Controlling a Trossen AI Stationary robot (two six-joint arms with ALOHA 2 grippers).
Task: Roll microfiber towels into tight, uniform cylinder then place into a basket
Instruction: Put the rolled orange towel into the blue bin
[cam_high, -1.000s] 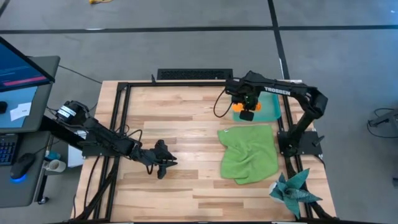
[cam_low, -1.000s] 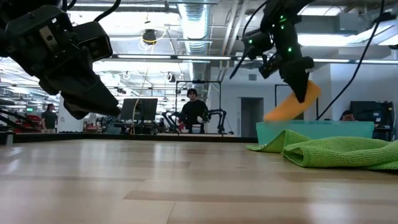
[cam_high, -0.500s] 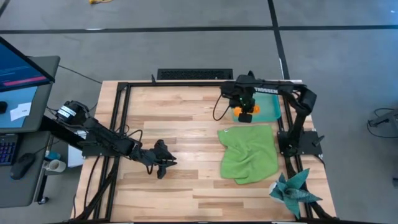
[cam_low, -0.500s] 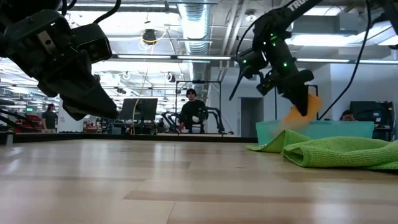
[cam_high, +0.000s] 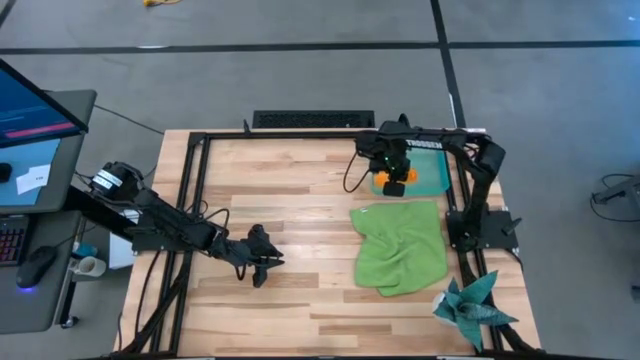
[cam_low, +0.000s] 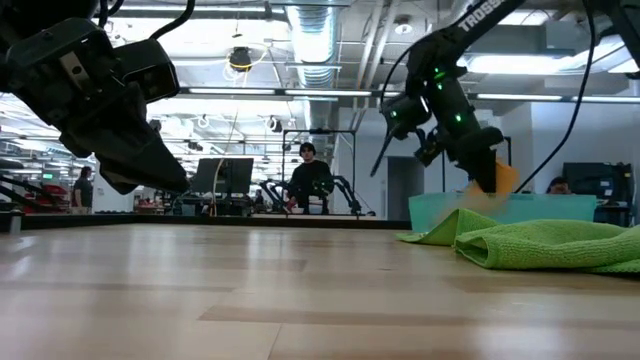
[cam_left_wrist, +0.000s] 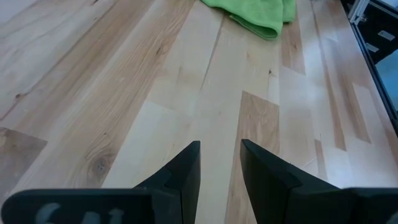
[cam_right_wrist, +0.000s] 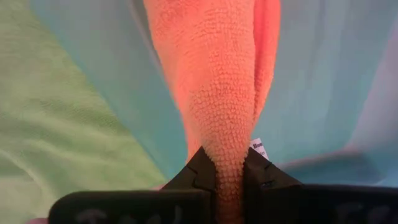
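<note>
My right gripper is shut on the rolled orange microfiber towel over the teal basket at the table's far right. In the low view, the towel's lower part dips behind the basket's near wall. The lime green towel lies crumpled on the table just in front of the basket. My left gripper hovers left of the table's middle, open, with bare wood between its fingers. My right gripper pinches one end of the orange roll between its two fingers, coming steeply from above. The roll hangs on below the fingers, in line with them, into the basket. The basket's wall hides whether its lower end touches the floor.
A potted plant with spiky dark teal leaves sits at the near right corner. A black frame borders the table. Bare wood lies between the left gripper and the green towel. In the low view, people show in the room beyond the table.
My right gripper has gone down toward the basket with the orange towel and tipped to point more steeply downward. The towel, which hung slanting clear above the basket's rim, now reaches down inside it.
</note>
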